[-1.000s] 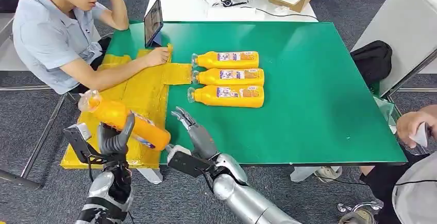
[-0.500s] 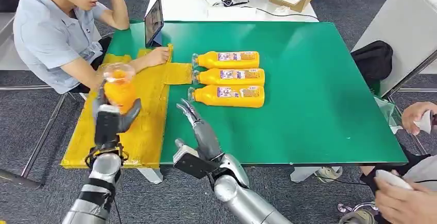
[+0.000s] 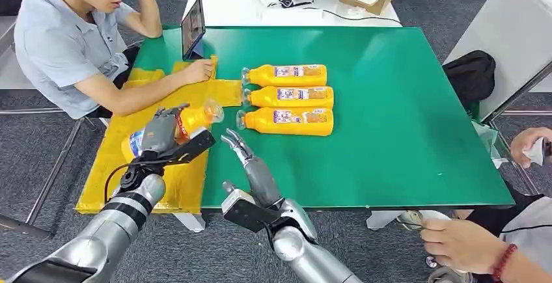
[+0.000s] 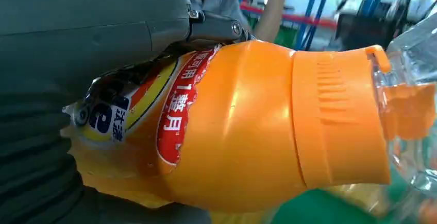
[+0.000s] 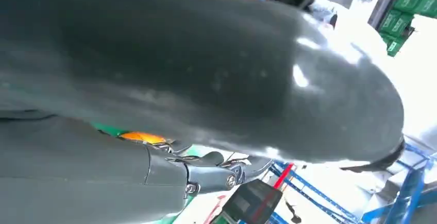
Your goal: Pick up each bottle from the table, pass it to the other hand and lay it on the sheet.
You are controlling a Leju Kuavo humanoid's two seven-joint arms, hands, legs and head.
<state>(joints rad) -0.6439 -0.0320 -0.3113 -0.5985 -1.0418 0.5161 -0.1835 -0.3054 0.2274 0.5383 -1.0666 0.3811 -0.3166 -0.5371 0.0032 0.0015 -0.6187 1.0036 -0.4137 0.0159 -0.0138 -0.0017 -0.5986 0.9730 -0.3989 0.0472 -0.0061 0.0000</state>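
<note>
My left hand [image 3: 161, 134] grips an orange bottle [image 3: 191, 120] over the yellow sheet [image 3: 174, 185], its clear cap pointing toward the table's middle. The left wrist view shows that bottle [image 4: 247, 126] up close, with my left hand's fingers [image 4: 93, 33] wrapped over its label. My right hand [image 3: 246, 159] is open above the green table [image 3: 403, 133], just right of the sheet's edge, holding nothing. Three more orange bottles [image 3: 286, 98] lie side by side on the table, caps to the left. The right wrist view is blurred by my right hand [image 5: 196, 69].
A person [image 3: 71, 42] sits at the far left with a hand [image 3: 198, 70] resting on the sheet's far end. A tablet [image 3: 193, 28] stands at the table's back left. Another person's hand [image 3: 462, 244] is at the lower right, off the table.
My left hand has swung the bottle end for end and carried it right and forward over the sheet. My right hand stays open, edging slightly forward.
</note>
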